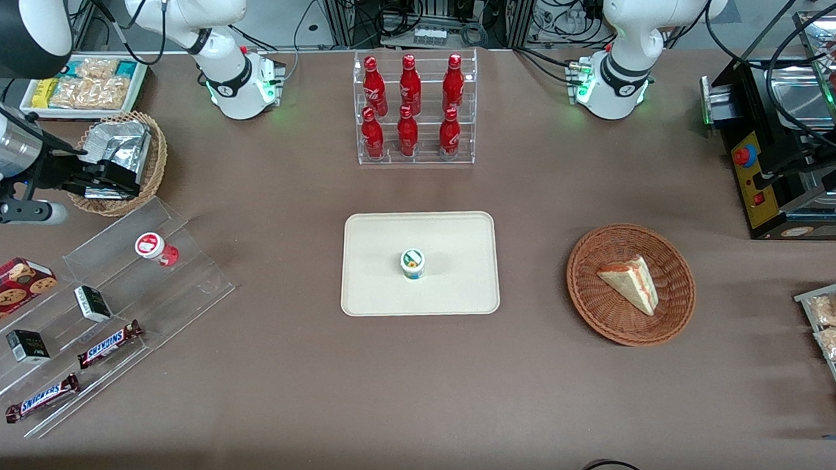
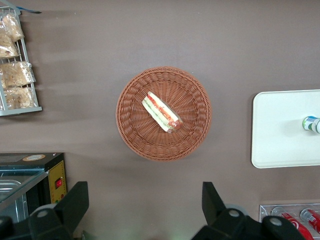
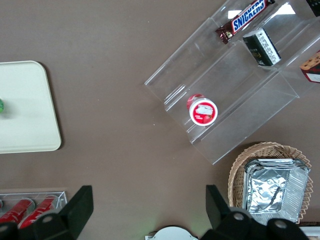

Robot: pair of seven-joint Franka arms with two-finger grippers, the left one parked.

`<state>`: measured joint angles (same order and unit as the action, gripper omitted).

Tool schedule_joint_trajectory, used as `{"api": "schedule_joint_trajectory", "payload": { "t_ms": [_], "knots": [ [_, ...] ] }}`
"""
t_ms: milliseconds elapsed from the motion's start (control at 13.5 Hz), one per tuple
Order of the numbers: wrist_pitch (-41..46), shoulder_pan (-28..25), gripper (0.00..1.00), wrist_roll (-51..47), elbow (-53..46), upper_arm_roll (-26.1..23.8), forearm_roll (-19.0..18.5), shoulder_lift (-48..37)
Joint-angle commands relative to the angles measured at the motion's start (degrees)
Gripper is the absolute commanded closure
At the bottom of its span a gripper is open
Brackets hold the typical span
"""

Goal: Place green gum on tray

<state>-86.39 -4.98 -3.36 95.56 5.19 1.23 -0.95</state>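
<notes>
The green gum (image 1: 412,263), a small white bottle with a green and orange lid label, stands upright near the middle of the cream tray (image 1: 458,292). A sliver of it shows in the right wrist view (image 3: 1,106) on the tray (image 3: 30,125), and it also shows in the left wrist view (image 2: 311,123). My right gripper (image 1: 124,177) is open and empty, held high over the wicker basket of foil packets toward the working arm's end of the table, far from the tray. In the right wrist view the gripper (image 3: 149,197) has its fingers wide apart over bare tablecloth.
A red-and-white bottle (image 3: 202,110) stands on a clear stepped stand (image 1: 109,308) with Snickers bars (image 1: 110,343) and small black boxes. The foil-packet basket (image 3: 270,182), a rack of red bottles (image 1: 412,109) and a basket with a sandwich (image 1: 630,284) are also on the table.
</notes>
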Motion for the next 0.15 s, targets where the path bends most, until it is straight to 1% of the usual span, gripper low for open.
{"api": "schedule_joint_trajectory", "payload": {
  "t_ms": [0,74],
  "knots": [
    [2.09,2.08,0.00,-0.16,0.60,-0.97,0.44,-1.95],
    [2.80,2.08,0.00,-0.25,0.25,-0.88,0.44,-2.04]
  ]
}}
